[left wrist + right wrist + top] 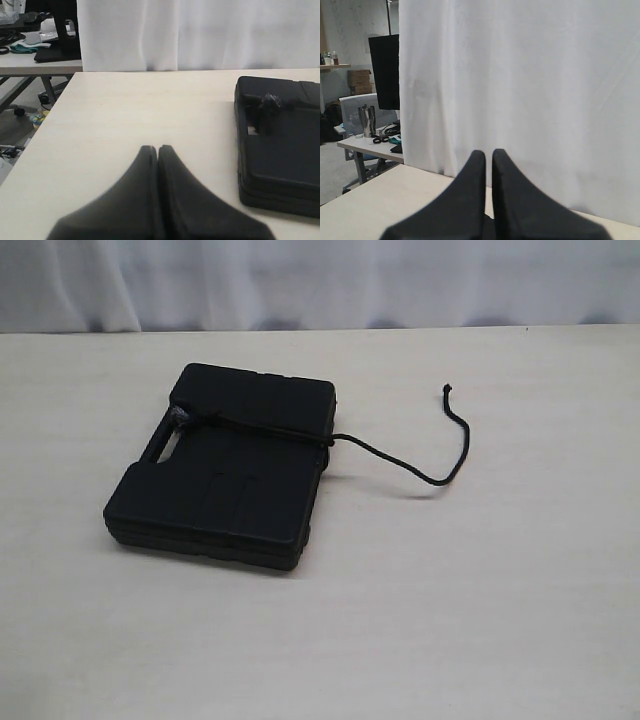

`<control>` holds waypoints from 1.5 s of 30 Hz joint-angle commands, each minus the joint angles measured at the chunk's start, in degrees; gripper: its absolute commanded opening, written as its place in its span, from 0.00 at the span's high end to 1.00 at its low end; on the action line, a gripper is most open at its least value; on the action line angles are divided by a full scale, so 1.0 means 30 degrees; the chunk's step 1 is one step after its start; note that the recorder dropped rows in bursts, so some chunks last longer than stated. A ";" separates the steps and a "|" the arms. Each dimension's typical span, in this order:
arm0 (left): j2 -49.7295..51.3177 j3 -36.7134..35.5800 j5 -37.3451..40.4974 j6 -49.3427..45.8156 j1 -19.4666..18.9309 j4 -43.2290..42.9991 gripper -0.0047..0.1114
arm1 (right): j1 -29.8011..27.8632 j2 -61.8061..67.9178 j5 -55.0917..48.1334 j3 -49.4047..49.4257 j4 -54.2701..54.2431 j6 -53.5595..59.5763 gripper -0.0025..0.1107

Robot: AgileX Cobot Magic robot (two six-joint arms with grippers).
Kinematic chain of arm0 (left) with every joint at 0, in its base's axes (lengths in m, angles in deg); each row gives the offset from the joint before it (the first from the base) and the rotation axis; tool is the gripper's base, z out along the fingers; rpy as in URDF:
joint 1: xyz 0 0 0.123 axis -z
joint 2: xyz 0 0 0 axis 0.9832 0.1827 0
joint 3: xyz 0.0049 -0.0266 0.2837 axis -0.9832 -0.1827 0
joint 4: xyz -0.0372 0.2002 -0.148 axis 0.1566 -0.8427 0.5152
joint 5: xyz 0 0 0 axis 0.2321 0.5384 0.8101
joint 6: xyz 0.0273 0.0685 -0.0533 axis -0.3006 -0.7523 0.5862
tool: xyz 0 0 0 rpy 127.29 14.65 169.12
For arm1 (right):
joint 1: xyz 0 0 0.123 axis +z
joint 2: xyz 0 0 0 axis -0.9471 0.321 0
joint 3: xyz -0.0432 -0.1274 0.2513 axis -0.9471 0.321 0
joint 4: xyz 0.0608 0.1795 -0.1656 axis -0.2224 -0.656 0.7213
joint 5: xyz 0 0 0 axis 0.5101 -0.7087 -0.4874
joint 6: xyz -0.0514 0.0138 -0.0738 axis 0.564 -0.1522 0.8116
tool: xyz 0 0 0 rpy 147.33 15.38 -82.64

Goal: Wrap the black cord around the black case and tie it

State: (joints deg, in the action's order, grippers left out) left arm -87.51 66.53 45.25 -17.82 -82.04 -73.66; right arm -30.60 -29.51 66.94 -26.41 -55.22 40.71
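The pale wooden table (500, 590) carries the black case (225, 475), which lies flat near its middle with a white curtain (320, 280) behind it. The left gripper (158, 149) hangs over bare tabletop off the case's handle end, jaws pressed together and empty. The right gripper (489, 152) faces the curtain, jaws closed on nothing. The black cord (400, 462) crosses the case's lid from a knot by the handle cut-out, then trails onto the table to the case's right.
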 commanded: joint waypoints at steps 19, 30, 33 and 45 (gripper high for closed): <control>-0.0051 -0.0068 -0.0023 -0.0064 -0.0028 0.0019 0.96 | 0.0038 -0.0113 0.0006 0.0090 -0.0002 -0.0042 0.94; -0.0051 -0.0068 0.0071 -0.0064 -0.0028 0.0148 0.96 | 0.0038 -0.0190 -0.2759 0.0182 1.0031 -0.6978 0.94; -0.0051 -0.0068 0.0071 -0.0064 -0.0028 0.0148 0.96 | 0.0038 -0.0221 -0.1920 0.0740 1.5082 -1.2983 0.94; -0.0051 -0.0068 0.0071 -0.0064 -0.0028 0.0148 0.96 | 0.0038 -0.0221 -0.2175 0.1245 1.7209 -1.5311 0.94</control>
State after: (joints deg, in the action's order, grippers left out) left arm -87.51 66.53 45.58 -17.92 -82.04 -73.66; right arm -30.51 -29.88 61.16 -23.19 -4.90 -4.55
